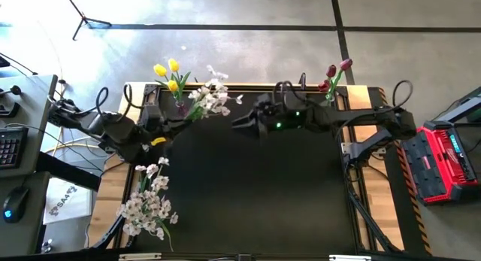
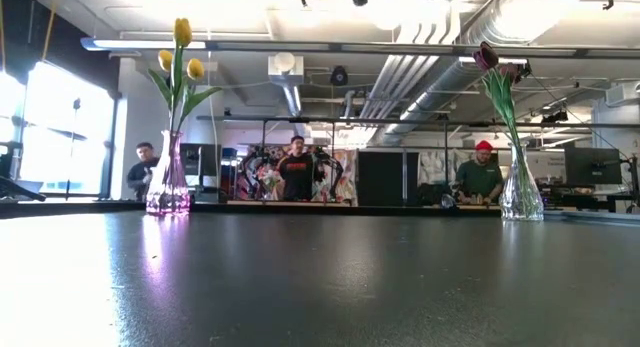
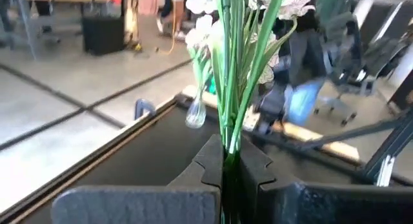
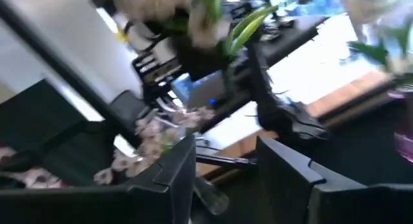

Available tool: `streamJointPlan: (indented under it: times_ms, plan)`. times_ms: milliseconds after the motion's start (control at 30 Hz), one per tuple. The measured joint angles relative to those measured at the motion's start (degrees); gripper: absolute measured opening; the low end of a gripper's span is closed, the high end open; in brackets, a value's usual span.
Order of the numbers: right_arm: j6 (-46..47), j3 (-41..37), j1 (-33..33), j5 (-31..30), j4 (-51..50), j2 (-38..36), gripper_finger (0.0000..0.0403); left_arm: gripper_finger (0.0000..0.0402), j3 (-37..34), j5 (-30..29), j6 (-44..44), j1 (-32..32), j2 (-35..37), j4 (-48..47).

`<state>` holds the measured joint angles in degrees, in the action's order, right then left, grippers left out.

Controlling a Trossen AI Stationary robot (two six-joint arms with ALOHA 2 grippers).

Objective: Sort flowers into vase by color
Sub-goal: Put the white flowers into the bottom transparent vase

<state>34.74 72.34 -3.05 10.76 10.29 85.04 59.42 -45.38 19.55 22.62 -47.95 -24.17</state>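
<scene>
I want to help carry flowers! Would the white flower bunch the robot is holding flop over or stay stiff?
Probably bendy: the left gripper pinches only the thin green stems of the white spray, and the blossoms hang sideways past it. It looks light, so likely easy to lift, though top-heavy.

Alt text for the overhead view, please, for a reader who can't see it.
Seen from above, the left gripper holds a white spray by its stems near the vase of yellow tulips at the black table's far edge. The right gripper is open just beside it, and red tulips stand at far right. More white sprays stand in a clear vase at the near left.
</scene>
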Motion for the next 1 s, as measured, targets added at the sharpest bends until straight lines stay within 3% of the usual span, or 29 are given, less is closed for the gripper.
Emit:
streamJointPlan:
  times_ms: [233,400,533,667,767,900,1000]
  plan:
    - [-2.79,-0.11,2.37,-0.19,14.59,6.11,0.0152,0.0,-2.38,4.5,-7.67,-0.94,-4.48,16.84]
    - [-8.58,-0.04,2.25,1.53,21.69,7.8,0.0152,0.0,-2.38,7.45,-6.66,-1.35,-7.83,18.9]
    - [-15.07,-0.07,2.36,3.46,22.64,7.79,0.0151,0.0,-2.38,10.25,-5.98,-1.35,-10.8,19.34]
    - [-15.37,-0.07,2.34,4.26,22.05,7.82,0.0147,0.0,-2.38,11.3,-3.97,-1.32,-13.22,19.4]
    - [-15.28,-0.07,2.33,4.28,22.05,7.8,0.0115,0.0,-2.38,11.28,-3.3,-1.35,-14.21,19.38]
    - [-15.34,-0.07,2.17,4.48,20.18,7.8,0.0027,0.0005,-2.38,11.45,-3.06,-1.32,-15.0,19.3]
    - [-14.76,-0.06,1.89,5.34,17.99,7.78,0.0013,0.0018,-2.4,11.38,-0.77,-1.32,-15.62,18.52]
